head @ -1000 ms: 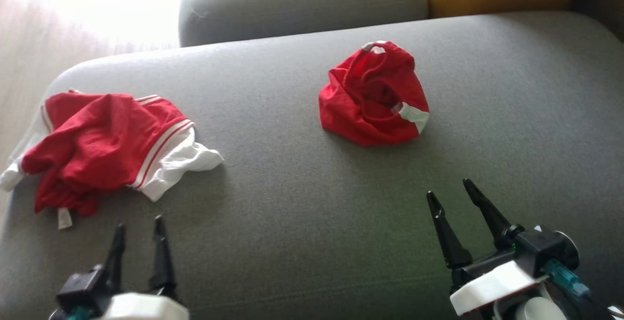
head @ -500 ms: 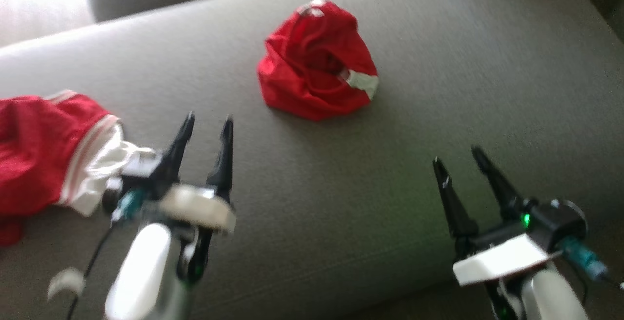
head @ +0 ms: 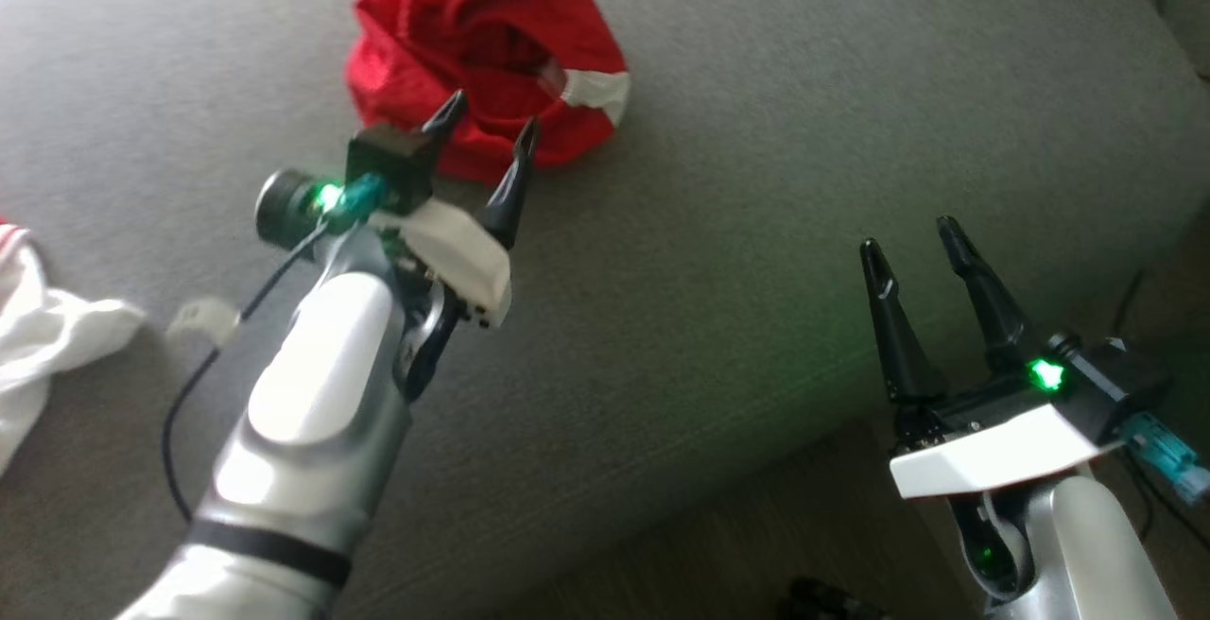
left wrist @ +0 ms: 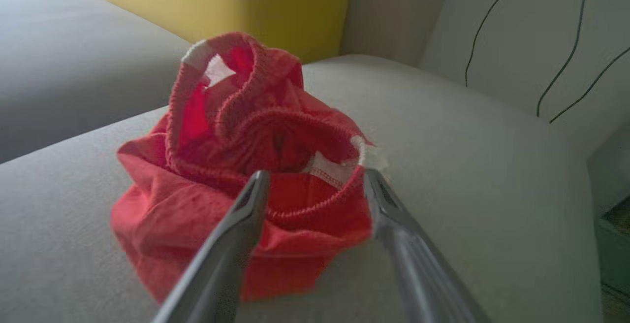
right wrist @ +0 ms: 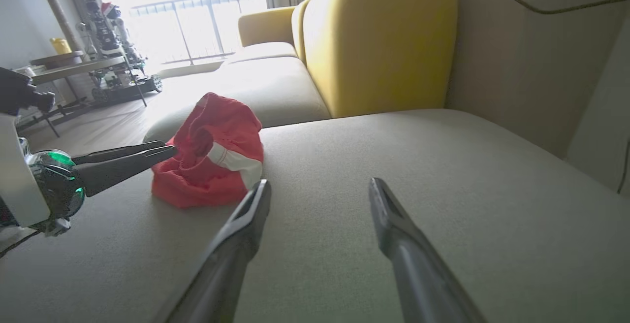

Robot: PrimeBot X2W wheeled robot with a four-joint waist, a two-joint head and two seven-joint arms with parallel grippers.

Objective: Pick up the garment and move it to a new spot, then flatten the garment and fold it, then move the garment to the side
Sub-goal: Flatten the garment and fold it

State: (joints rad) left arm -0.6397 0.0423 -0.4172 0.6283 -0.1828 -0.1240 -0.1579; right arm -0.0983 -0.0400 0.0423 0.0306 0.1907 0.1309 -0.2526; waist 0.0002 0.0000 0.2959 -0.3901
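Garment, a crumpled red heap with white trim, lies toward the back edge of the grey sofa cushion. The left gripper, low by the front edge a second ago, has reached in, jaws wide and empty, tips at the cloth's near side; contact cannot be made out. The right gripper waits open and empty near the front edge. The pick-up looks imminent, with nothing lifted yet.

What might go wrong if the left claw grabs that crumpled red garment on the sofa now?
The open left claw is aimed at the bunched waistband of the red garment, so it may pinch several layers and lift a lump. The loose cable by its forearm might snag.
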